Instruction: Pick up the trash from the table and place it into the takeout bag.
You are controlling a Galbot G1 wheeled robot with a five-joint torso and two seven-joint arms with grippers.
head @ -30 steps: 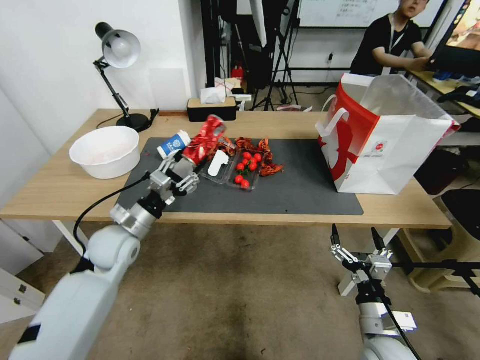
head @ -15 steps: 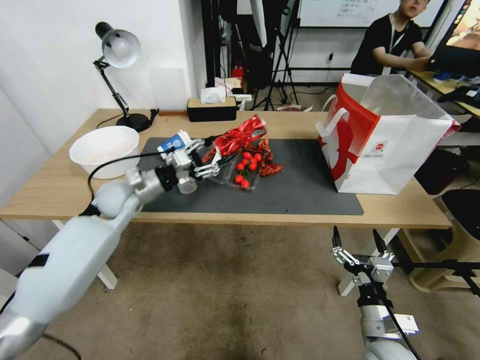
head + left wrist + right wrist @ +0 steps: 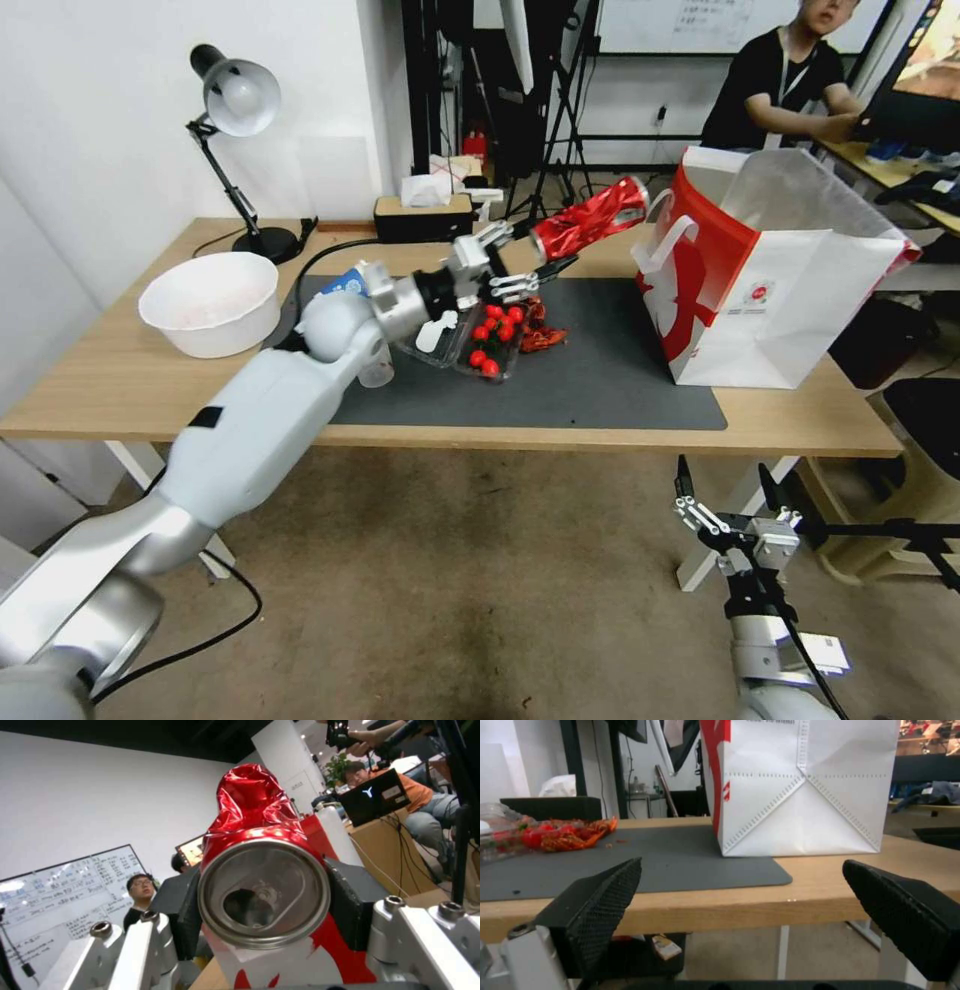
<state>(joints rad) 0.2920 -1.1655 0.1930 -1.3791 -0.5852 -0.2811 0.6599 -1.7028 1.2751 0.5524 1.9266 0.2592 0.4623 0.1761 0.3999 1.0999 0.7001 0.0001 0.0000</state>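
The left gripper [image 3: 522, 262] is pinching the crushed red drink can [image 3: 588, 217] in its fingers beside the takeout bag [image 3: 800, 310], while the right gripper [image 3: 727, 487] is hanging just above the level of the table surface [image 3: 110, 370], fingers spread.

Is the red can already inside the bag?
No. The left gripper holds the red can in the air beside the bag, above the table.
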